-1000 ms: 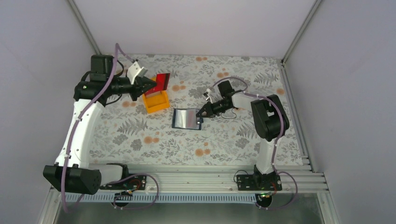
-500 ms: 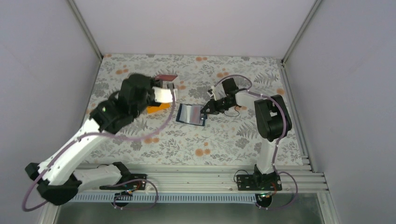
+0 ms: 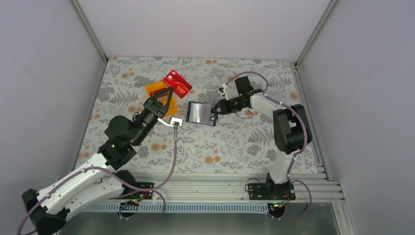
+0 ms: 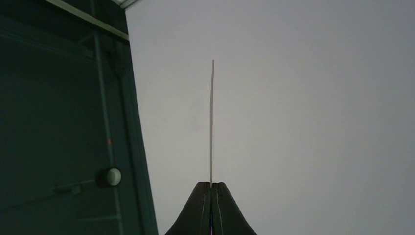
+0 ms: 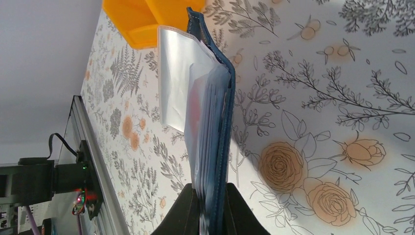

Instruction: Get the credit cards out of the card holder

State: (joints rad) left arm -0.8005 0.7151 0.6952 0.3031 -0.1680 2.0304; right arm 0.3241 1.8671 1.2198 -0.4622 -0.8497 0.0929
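Note:
My left gripper (image 3: 166,94) is shut on a red credit card (image 3: 177,82) and holds it high in the air over the orange tray (image 3: 152,89). In the left wrist view the card (image 4: 212,122) shows edge-on as a thin line rising from the closed gripper (image 4: 211,185). My right gripper (image 3: 214,111) is shut on the right edge of the blue card holder (image 3: 199,113), which stands open at the table's middle. In the right wrist view the holder (image 5: 219,117) stands on edge with clear pockets fanned out, clamped in the gripper (image 5: 212,191); a reddish card shows inside a pocket.
The orange tray also shows in the right wrist view (image 5: 142,19), just beyond the holder. The flowered tablecloth (image 3: 235,142) covers the table. White walls close in the sides and back; a metal rail (image 3: 210,188) runs along the near edge.
My left gripper has turned and risen a little; it now points up and lifts the red card over the tray. The right gripper has shifted the card holder slightly back.

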